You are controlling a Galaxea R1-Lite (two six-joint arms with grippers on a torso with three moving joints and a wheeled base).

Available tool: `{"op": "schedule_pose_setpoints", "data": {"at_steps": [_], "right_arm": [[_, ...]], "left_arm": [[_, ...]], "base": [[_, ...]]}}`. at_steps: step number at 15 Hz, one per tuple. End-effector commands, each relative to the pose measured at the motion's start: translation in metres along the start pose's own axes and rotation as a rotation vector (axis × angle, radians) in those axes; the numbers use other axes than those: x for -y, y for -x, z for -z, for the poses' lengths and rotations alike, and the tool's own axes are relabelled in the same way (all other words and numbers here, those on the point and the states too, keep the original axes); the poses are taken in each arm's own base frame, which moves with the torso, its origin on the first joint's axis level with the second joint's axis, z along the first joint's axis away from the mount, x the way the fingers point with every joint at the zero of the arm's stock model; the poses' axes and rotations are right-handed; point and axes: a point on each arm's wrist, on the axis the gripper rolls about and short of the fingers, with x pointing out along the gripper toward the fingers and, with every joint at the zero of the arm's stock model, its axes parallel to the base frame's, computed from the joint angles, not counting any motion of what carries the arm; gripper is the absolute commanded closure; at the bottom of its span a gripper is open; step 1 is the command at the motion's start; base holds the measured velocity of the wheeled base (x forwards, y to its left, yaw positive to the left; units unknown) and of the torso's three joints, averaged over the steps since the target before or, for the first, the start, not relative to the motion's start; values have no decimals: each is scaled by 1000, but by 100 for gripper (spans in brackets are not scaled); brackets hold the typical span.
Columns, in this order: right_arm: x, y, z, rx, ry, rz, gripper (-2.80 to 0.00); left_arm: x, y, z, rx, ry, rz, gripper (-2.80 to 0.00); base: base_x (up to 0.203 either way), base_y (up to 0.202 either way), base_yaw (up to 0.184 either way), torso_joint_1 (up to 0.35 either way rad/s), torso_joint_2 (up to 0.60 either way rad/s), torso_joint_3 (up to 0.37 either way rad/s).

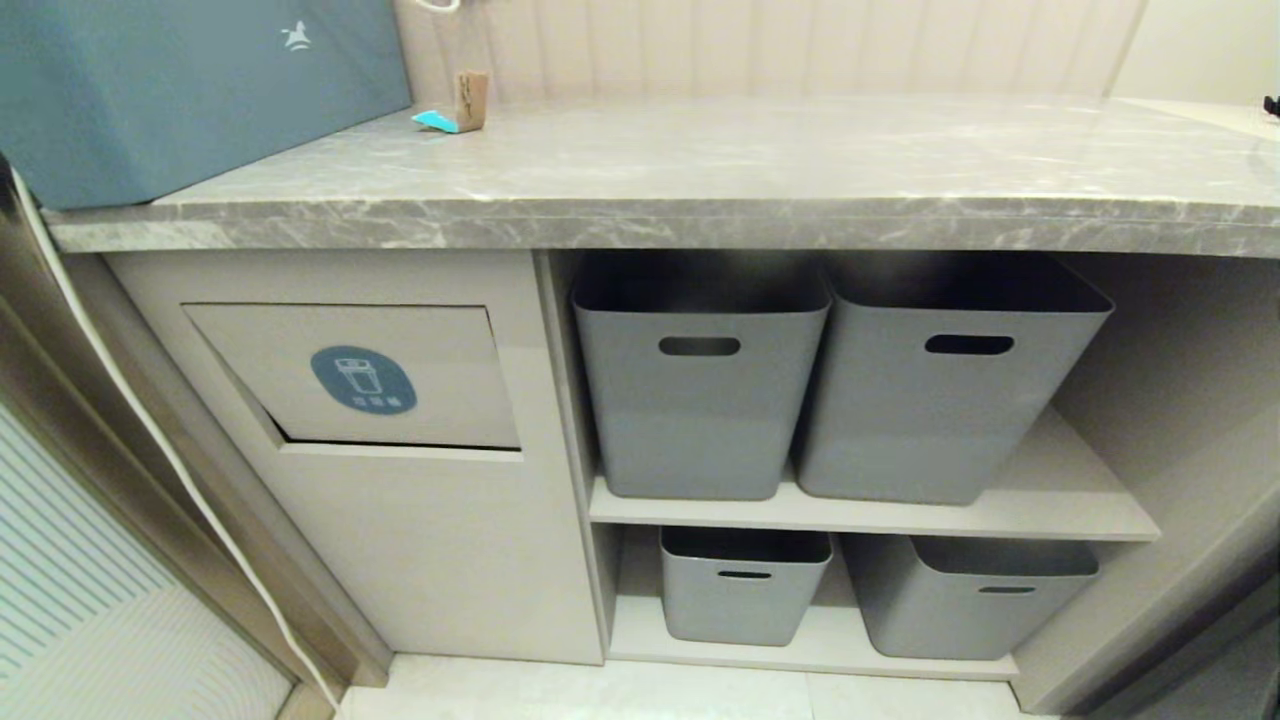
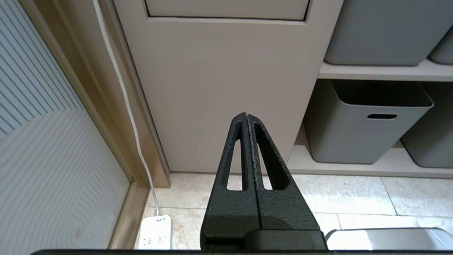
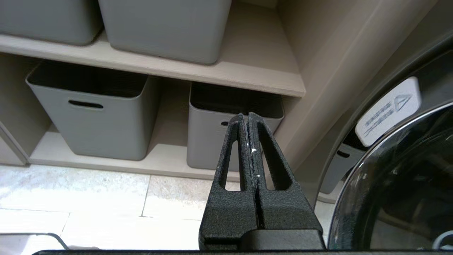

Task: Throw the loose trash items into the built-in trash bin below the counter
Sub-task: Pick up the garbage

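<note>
- Grey marble-look counter (image 1: 760,170) runs across the head view, with a pale panelled wall behind it and pale floor tiles below.
- At the counter's left end sits a big teal box (image 1: 190,90) with a white horse logo.
- Two scraps lie at the back of the counter, just beside that box: a turquoise bit (image 1: 435,121) lying flat and a brown cardboard piece (image 1: 471,99) standing upright, the two touching or nearly so.
- Under the counter on the left is the bin (image 1: 365,375), a beige cabinet front whose rectangular flap carries a blue oval sticker with a white bin icon.
- To the bin's right, open shelves hold four grey baskets (image 1: 700,385), two above and two below.
- Neither arm shows in the head view.
- Left gripper (image 2: 246,116) hangs low before the plain cabinet front below the flap, its fingers pressed together with nothing between them; only the flap's lower edge shows above it.
- A white cable (image 2: 124,106) runs down the wall edge to a power strip (image 2: 155,232) on the floor.
- Right gripper (image 3: 246,116) is low too, in front of the lower right basket, fingers together and empty; a dark round appliance door (image 3: 400,184) is at its side.
- Both scraps are up on the counter, well apart from either gripper, and appear in neither wrist view.
</note>
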Motion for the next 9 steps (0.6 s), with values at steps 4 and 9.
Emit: {"op": "schedule_pose_setpoints", "data": {"at_steps": [4,9], "right_arm": [[0,0,0,-1,-1,0,0],[0,0,0,-1,-3,0,0]], "left_arm": [[0,0,1,-5,12,-6,0],[0,0,1,-4,11,-6,0]], "base": [[0,0,0,68,-263,-255],[0,0,0,181,-519,-295]]}}
